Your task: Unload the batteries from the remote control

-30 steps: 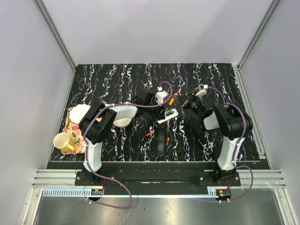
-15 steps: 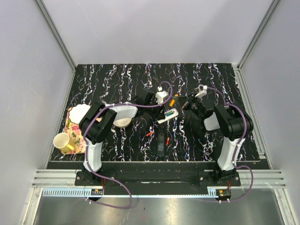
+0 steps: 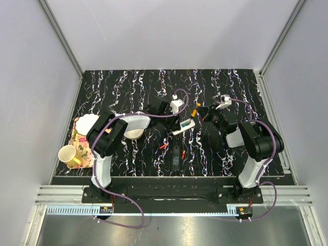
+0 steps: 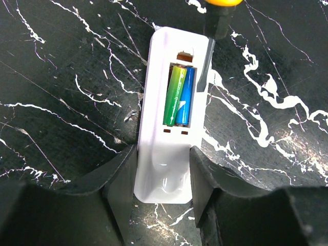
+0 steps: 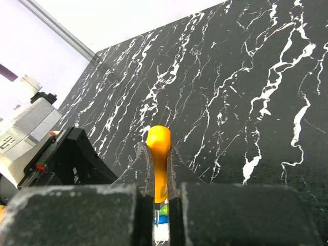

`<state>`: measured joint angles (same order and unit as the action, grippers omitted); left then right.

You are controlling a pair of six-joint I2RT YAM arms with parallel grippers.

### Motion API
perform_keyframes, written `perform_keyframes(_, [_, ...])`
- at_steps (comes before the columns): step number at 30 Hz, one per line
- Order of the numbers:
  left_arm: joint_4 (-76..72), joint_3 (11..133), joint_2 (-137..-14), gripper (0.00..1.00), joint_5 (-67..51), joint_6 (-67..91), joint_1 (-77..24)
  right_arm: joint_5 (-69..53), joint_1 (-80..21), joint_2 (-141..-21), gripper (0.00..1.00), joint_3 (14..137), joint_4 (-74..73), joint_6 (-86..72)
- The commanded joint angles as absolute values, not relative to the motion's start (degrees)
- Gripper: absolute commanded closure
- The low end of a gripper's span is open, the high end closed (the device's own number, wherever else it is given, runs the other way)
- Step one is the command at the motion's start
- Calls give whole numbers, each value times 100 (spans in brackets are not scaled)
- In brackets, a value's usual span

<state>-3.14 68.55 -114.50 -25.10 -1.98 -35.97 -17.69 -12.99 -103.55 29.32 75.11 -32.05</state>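
Note:
The white remote control (image 4: 171,102) lies on the black marbled table with its battery slot facing up. A green battery (image 4: 172,95) and a blue battery (image 4: 185,97) sit side by side in the slot. My left gripper (image 4: 164,154) is shut on the remote's near end, one finger against each side. In the top view it (image 3: 180,117) reaches the remote (image 3: 185,126) from the left. My right gripper (image 5: 159,154) is shut on an orange-handled screwdriver (image 5: 160,164). Its metal shaft (image 4: 203,77) slants down along the remote's right edge, beside the blue battery.
A black flat piece (image 3: 176,157) and two small red bits (image 3: 163,146) lie in front of the remote. A white bowl (image 3: 134,134) sits under the left arm. At the left edge are a flowered tray (image 3: 81,146) and a yellow cup (image 3: 68,155).
My right arm has swung to the right, and the screwdriver handle has shifted slightly right with it. The left gripper and remote have stayed put.

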Motion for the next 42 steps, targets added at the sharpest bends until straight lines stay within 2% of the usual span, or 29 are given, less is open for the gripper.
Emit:
perform_keyframes(1, [-272, 6838, -11786, 100, -2083, -308, -3691, -1415, -1336, -10222, 100, 2909, 8525, -2777])
perform_keyframes(15, [-255, 6820, -11777, 100, -2101, -308, -3691, -818, -1397, -10468, 100, 2944, 8859, -2681])
perform_keyframes(42, [-255, 6812, -11760, 100, -2101, -343, -3691, -1055, -1696, -10828, 100, 3568, 8868, -3137])
